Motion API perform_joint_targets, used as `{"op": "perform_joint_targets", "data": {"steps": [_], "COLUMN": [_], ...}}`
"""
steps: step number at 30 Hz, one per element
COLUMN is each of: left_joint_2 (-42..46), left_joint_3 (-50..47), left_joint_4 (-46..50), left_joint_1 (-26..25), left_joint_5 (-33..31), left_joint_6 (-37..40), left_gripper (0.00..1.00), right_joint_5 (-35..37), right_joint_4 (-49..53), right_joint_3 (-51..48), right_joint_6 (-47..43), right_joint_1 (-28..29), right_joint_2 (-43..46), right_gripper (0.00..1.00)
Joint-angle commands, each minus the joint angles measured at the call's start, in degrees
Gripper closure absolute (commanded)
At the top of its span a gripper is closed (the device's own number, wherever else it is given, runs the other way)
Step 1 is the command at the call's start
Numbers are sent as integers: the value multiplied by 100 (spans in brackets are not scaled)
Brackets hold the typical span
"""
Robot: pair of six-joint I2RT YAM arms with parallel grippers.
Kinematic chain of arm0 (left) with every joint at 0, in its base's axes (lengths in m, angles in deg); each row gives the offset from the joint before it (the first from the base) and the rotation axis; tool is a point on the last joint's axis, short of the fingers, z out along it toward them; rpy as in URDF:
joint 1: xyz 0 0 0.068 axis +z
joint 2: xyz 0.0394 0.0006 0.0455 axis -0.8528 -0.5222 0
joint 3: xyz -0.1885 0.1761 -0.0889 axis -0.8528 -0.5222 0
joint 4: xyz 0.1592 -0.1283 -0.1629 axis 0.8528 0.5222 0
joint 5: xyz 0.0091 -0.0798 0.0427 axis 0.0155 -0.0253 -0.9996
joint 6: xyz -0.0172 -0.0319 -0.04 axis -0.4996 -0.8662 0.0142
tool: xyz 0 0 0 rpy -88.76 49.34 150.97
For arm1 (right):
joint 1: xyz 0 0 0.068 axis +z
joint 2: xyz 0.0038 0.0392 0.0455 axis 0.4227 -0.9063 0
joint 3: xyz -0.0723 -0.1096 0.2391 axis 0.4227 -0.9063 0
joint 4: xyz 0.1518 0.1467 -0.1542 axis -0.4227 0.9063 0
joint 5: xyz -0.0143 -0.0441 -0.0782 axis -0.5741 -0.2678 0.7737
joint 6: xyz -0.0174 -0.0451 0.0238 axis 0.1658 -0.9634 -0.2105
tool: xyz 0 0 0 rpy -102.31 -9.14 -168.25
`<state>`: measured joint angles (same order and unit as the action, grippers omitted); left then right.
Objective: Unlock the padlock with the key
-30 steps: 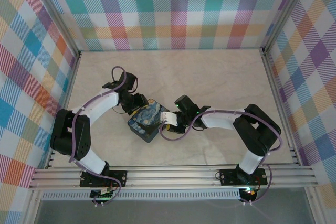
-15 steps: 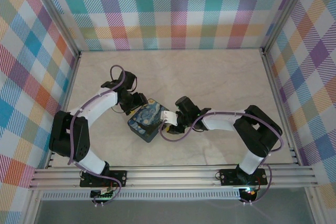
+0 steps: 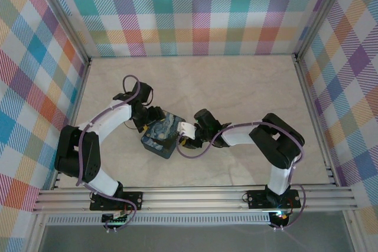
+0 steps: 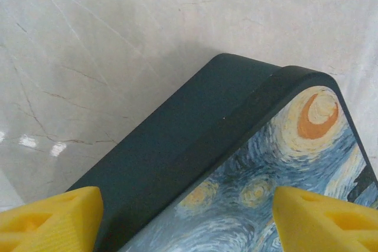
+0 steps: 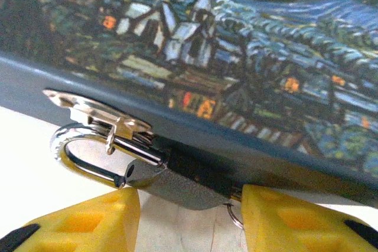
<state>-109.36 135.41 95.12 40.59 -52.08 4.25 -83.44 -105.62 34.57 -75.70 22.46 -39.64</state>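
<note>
Both sets stand parted and empty: left fingers [image 4: 47, 222] straddle the painted box [image 4: 236, 146], right fingers [image 5: 88, 222] flank the padlock [image 5: 177, 181] hanging from its hasp [image 5: 100, 113]. Tiny, stiff, slick metal; I'd pinch its flat body.

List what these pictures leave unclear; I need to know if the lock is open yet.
- Key: in the right wrist view a wire ring peeks below the padlock; the right-hand finger hides the rest.
- Lock state: the shackle's free end shows clear of the body; it's open.
- Top view: padlock too small, beside the right gripper.
</note>
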Motion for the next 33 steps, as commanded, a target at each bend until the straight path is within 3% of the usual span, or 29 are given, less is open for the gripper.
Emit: {"op": "perform_joint_targets", "data": {"steps": [1, 10, 13, 25, 29, 33], "left_joint_2": [110, -82, -127, -15, 19, 198], "left_joint_3": [-137, -176, -190, 51, 309, 466], "left_joint_4": [51, -123, -198, -92, 36, 301], "left_joint_1": [83, 106, 106, 158, 184, 168], "left_joint_5": [135, 210, 209, 135, 162, -113], "left_joint_6": [-45, -52, -110, -84, -43, 131], "left_gripper": [25, 27, 27, 26, 26, 26], "right_joint_5": [-268, -458, -497, -476, -610, -603], "right_joint_4": [-300, -436, -271, 455, 952, 1458], "right_joint_3": [242, 105, 93, 0, 280, 627], "right_joint_6": [53, 231, 240, 491, 484, 473], "right_joint_1": [154, 175, 188, 179, 116, 54], "right_joint_2": [-288, -135, -3, 785, 831, 728], "right_gripper": [55, 69, 81, 76, 68, 67]}}
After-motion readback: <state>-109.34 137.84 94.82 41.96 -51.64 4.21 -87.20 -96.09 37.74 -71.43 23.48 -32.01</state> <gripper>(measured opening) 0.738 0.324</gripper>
